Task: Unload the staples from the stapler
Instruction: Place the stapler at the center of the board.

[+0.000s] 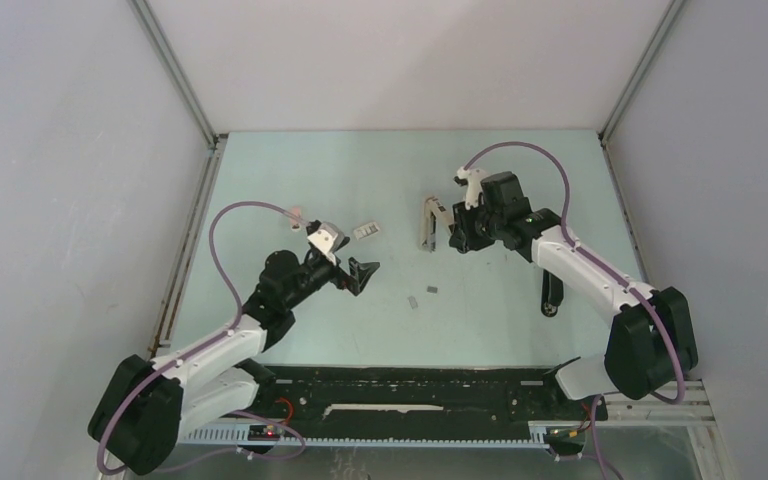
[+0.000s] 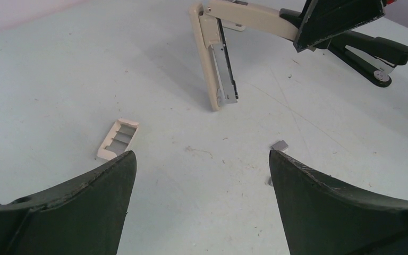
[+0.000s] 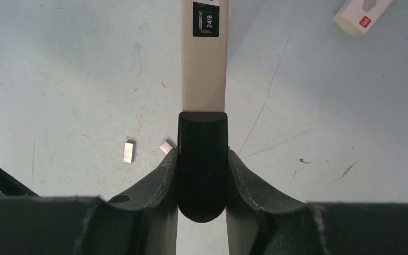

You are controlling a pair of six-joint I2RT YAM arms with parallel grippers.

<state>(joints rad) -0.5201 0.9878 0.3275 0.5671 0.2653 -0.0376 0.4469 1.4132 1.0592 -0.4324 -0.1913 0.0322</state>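
Observation:
The pale beige stapler (image 1: 427,224) hangs hinged open above the table, its metal magazine (image 2: 224,69) facing my left wrist camera. My right gripper (image 1: 457,238) is shut on the stapler's black front end (image 3: 202,159), with the beige body (image 3: 204,69) stretching away from the fingers. Two short silvery strips of staples (image 1: 431,290) lie loose on the table in front of the stapler; they show in the right wrist view as staples (image 3: 129,151) and in the left wrist view as staples (image 2: 280,144). My left gripper (image 1: 360,275) hangs open and empty left of them, the left gripper (image 2: 202,154) wide apart.
A small beige staple box (image 1: 365,230) with grey strips inside, the box (image 2: 118,139), lies left of the stapler. A black stapler (image 2: 374,58) lies to the right of my right gripper, under the right arm (image 1: 550,293). Grey walls close the table on three sides.

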